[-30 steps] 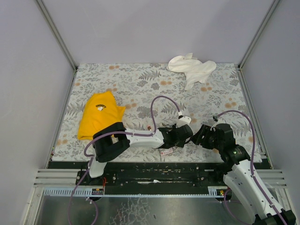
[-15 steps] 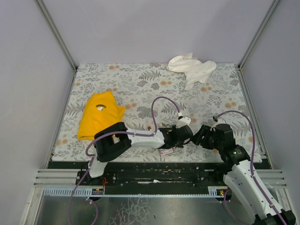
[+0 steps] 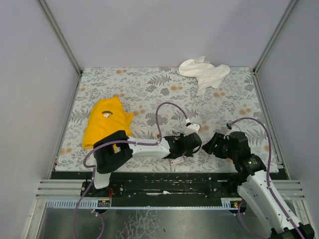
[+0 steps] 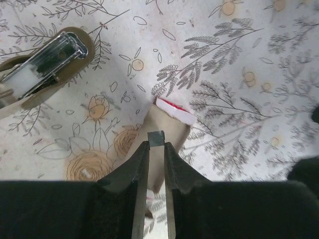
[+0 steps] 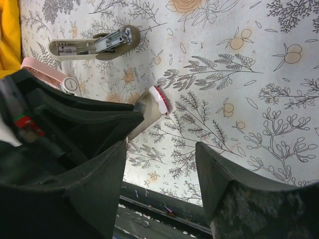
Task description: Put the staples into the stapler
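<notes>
My left gripper (image 4: 156, 145) is shut on a short silvery strip of staples (image 4: 156, 138), held just above the grey-brown sliding tray (image 4: 169, 127) of the dark-red staples box (image 4: 174, 110). That box (image 3: 175, 161) lies near the table's front edge, under the left gripper (image 3: 185, 148). The stapler (image 4: 47, 64) lies open at the upper left, its silvery channel facing up. The right wrist view shows the stapler (image 5: 112, 40) beyond the box (image 5: 159, 98). My right gripper (image 5: 162, 164) stands open and empty to the right of the box.
A yellow cloth (image 3: 104, 119) lies at the left and a white cloth (image 3: 204, 72) at the back right. A pink piece (image 5: 45, 74) shows behind the left gripper. The table's front edge (image 5: 164, 196) runs close below the box.
The left gripper's jaws have closed on the strip of staples, and the left arm has shifted slightly left. The right arm has hardly moved.
</notes>
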`<state>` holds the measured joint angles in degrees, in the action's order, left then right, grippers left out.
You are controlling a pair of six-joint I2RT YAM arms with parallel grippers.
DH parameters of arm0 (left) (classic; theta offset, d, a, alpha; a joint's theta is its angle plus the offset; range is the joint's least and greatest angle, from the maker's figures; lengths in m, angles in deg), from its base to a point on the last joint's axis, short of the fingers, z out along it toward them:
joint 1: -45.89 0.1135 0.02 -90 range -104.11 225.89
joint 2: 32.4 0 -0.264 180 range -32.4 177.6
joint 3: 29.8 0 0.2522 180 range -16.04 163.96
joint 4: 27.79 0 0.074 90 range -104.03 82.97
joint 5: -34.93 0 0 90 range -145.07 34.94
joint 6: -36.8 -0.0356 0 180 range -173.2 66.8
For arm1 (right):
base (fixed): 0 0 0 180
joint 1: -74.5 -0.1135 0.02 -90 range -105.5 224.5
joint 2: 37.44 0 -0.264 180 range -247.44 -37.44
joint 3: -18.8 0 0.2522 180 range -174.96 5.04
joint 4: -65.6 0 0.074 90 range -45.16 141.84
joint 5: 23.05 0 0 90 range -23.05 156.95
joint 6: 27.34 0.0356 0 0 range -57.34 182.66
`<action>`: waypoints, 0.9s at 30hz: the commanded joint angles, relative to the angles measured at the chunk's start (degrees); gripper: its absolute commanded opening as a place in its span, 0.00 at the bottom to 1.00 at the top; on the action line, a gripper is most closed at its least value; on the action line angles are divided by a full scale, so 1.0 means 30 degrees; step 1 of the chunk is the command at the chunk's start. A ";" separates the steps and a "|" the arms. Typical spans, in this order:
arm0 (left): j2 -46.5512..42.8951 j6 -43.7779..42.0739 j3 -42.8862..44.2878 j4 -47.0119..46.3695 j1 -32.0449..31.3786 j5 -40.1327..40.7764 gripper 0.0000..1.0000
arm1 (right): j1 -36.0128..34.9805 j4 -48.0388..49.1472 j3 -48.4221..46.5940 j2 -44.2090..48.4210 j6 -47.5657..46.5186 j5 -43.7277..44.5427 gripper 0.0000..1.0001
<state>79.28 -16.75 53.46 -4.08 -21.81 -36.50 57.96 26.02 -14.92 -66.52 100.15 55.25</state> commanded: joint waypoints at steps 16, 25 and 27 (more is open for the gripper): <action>-1.4089 0.3156 -0.9404 -0.7876 0.5209 -0.9625 0.15 | 0.0062 0.9956 -0.2838 -0.2019 0.3839 -0.8664 0.67; -1.7372 0.6634 -1.1579 -1.3881 0.7900 -1.7074 0.18 | -0.0362 1.8401 -0.2470 -0.3311 0.8555 -1.1513 0.71; -1.7327 0.7714 -1.1753 -1.5903 0.7918 -1.7682 0.17 | -0.1005 1.9567 -0.2525 -0.3759 0.8976 -1.1076 0.71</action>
<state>28.20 -0.84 19.32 -35.59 1.38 -79.69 57.40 68.75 -21.90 -76.44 120.26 24.95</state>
